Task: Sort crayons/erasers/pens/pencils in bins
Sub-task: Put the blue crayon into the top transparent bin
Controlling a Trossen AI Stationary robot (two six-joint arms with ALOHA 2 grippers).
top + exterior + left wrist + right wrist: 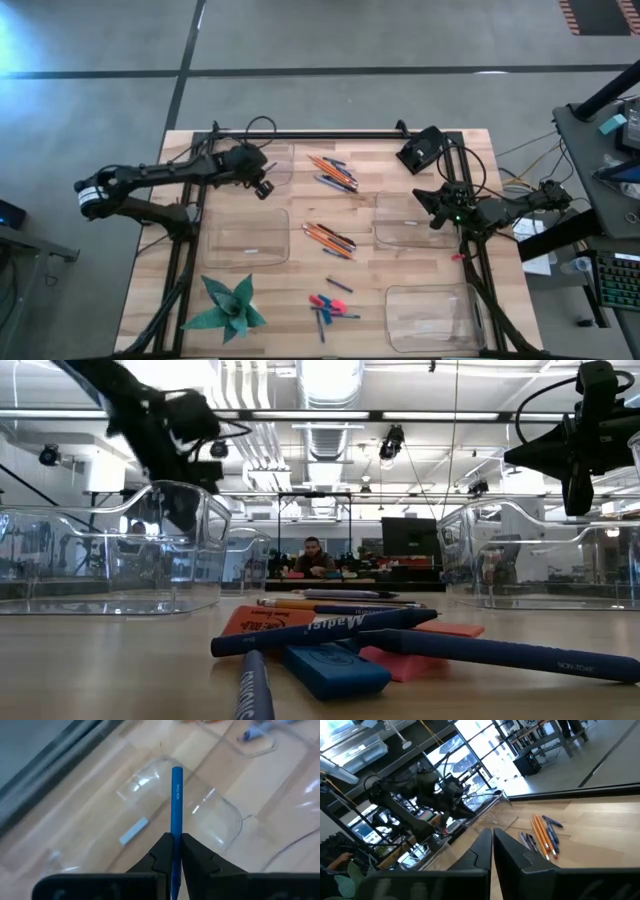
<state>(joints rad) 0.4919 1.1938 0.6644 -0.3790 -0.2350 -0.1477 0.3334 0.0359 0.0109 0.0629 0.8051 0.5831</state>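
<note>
A: Item one, largest: wooden table [400, 270], light butcher-block top, dark frame rails along its edges.

B: Next down?

A: The bins, four, clear plastic. One at the far left [270, 165], under the left arm. One at the near left [245, 240], with a small white label on its floor. One at the right [405, 222], beside the right arm. One at the near right [430, 315]. All look empty; clear walls make this hard to confirm.

B: Arms?

A: Left gripper [175, 845]: fingers pressed together on a blue crayon [176, 800], pinched near one end, the rest projecting forward over the far left bin. Right gripper [492, 845]: fingers pressed together, nothing between them, at the table's right edge by the right bin.

B: Smaller stock?

A: Green origami plant [228, 305], near left corner. Pencils, orange: one group [325, 165] at the far middle with blue crayons beside it; a second group [328, 237] at the centre, between the near left and right bins. A lone blue stick [337, 284] nearer the front.

B: Smallest?

A: Erasers, front middle, in a loose heap with blue crayons [330, 630] lying across them: one blue [335, 670], one pink, one orange-red [410, 660], touching.
</note>
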